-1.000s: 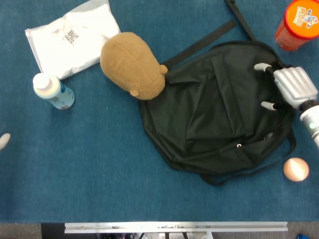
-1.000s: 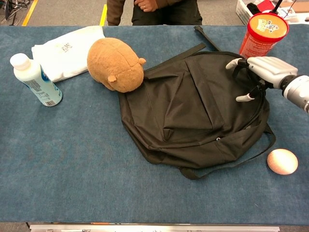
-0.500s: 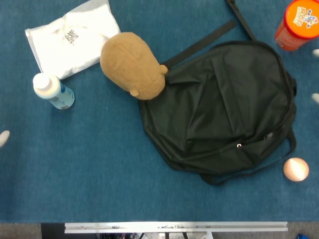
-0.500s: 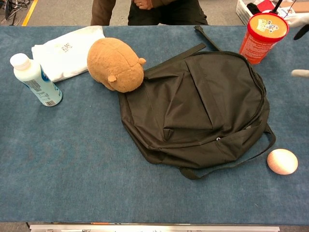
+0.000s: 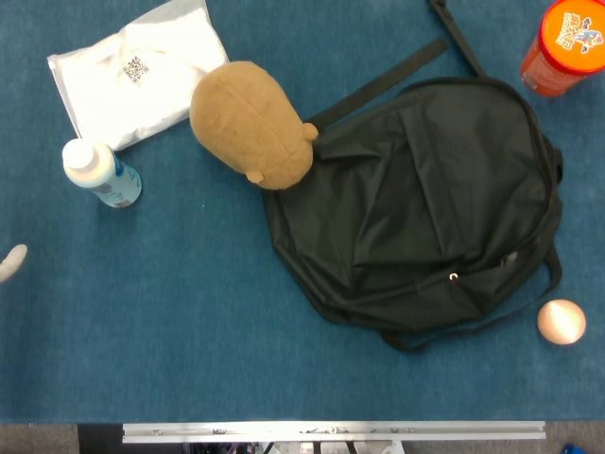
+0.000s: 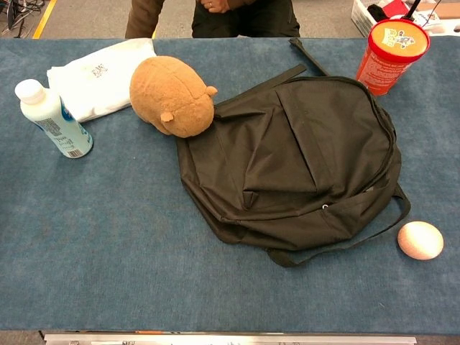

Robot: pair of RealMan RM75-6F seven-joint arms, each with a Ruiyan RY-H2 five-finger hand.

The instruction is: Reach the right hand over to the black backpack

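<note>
Black backpack (image 6: pixel 295 154) lies flat at table centre-right, front up, straps trailing toward 12 o'clock. Right hand out of both views. Left hand (image 5: pixel 11 262): a sliver at 9 o'clock, state unreadable.

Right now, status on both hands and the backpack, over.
Right hand out of view, not on the black backpack. Left hand: only a fingertip at the frame edge, state unclear. Backpack flat, brown plush touching its upper left edge. Nothing on top.
</note>
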